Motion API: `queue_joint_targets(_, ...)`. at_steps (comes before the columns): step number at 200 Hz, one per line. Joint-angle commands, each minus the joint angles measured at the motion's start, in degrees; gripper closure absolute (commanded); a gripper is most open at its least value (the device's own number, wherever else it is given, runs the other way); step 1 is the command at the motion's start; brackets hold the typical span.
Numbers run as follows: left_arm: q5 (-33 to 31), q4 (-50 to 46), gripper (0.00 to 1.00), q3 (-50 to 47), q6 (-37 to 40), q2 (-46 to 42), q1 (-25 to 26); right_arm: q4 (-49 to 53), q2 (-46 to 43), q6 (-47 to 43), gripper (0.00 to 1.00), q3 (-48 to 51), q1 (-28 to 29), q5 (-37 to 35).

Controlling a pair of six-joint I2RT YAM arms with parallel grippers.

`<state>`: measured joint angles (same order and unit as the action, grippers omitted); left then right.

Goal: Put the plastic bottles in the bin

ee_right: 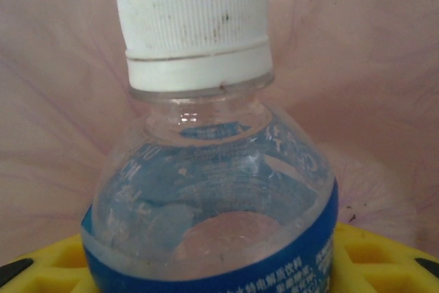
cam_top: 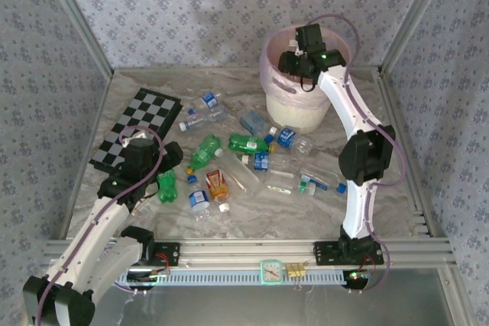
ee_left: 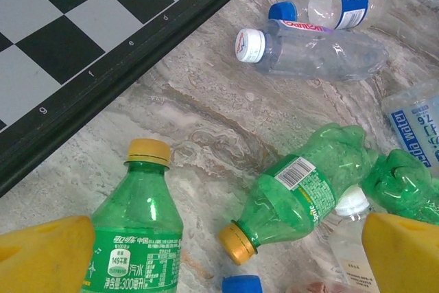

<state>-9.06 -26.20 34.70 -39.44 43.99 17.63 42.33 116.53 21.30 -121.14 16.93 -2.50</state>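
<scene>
Gripped by right end effector [cam_top: 302,60] over pink-lined bin [cam_top: 276,108]: white-capped bottle [ee_right: 212,204], blue label. Spread open toward the surface's [cam_top: 191,82] left edge, above green bottle [ee_left: 137,238] marked "300": left end effector [ee_left: 219,257]. Alongside, lying flat: Sprite bottle [ee_left: 302,190]. Board [ee_left: 82,25] rim lettered g to c.

left arm [cam_top: 99,223]: white link shells, black joint housings, lavender cable [cam_top: 157,146] looped alongside, green LED near wrist.
right arm [cam_top: 348,104]: same build; black elbow block, lavender cable arching over top, green LED at wrist, red wires at base.
left end effector [ee_left: 219,259]: plain blocky yellow fingers [ee_left: 44,255].
right end effector [ee_right: 219,265]: yellow fingers [ee_right: 384,252], rectangular recesses, black slots at outer corners.
</scene>
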Motion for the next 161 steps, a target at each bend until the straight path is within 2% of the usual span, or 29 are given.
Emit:
queue_joint_targets(1, -0.78, -2.51, 0.00, 1.31, 1.36, -0.31, -0.14, 4.58, 1.66, -0.65, 0.42, -4.89, -0.17, -2.47)
queue_joint_targets(42, -1.67, -3.67, 0.00, 1.77, 1.74, -0.84, -0.15, 5.70, 1.45, -1.35, 0.23, -8.34, 0.10, -2.89)
queue_joint_targets(65, -1.84, -3.85, 0.00, 2.11, 2.02, -0.83, -0.14, 6.41, 0.10, -1.64, 0.00, -10.49, 0.29, -3.41)
queue_joint_targets(124, -1.93, -1.44, 0.00, 2.53, 2.39, -1.62, -0.14, 6.20, -8.69, -2.75, 0.00, -10.29, 1.08, -5.71)
queue_joint_targets(161, -4.07, 1.36, 0.00, 0.67, 2.36, -6.01, -0.14, 3.30, -16.89, -2.62, 0.00, -1.50, 2.94, -5.48)
